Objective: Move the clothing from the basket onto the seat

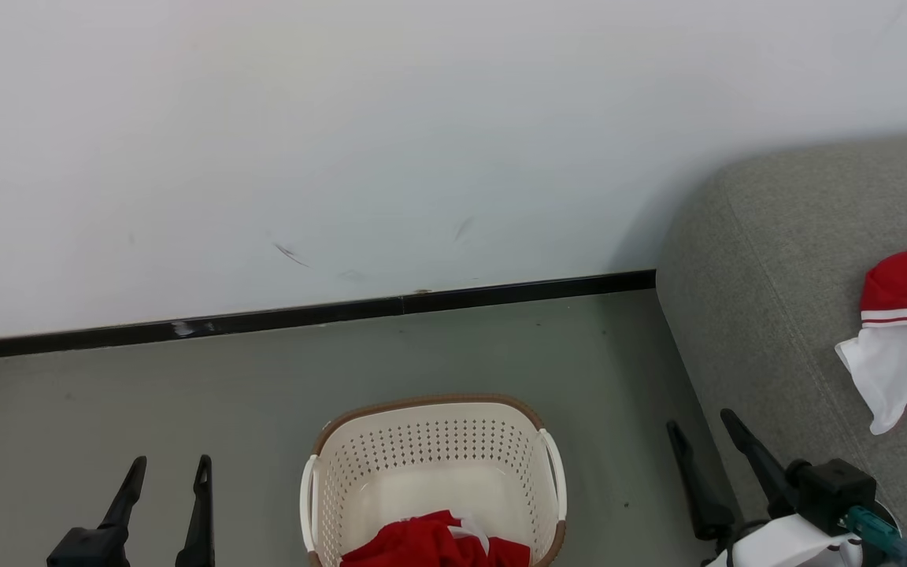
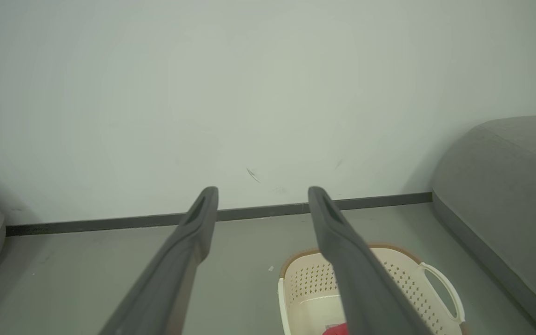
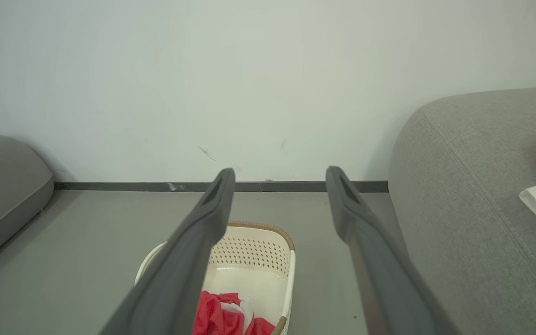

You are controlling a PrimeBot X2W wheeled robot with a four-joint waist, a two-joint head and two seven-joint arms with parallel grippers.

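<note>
Partway, I'd judge; one red-and-white garment already lies on the seat at 3 o'clock in the head view, crumpled, its white part trailing toward 6 o'clock; more clothing sits in the basket at 6 o'clock, bunched at the near end, the far end of the basket bare; can't tell whether that's one piece or several, the frame edge cuts it; basket stands on the floor near the seat, apart from it as far as I see; left gripper at 7 o'clock, its fingers spread wide, nothing between them; right gripper at 5 o'clock, fingers likewise apart and empty, hovering by the seat's rounded edge; neither touches the clothing; what's left as I read it: reach down into the basket, pinch the red bundle, carry it over to 3 o'clock onto the seat, repeat if anything remains underneath.
</note>
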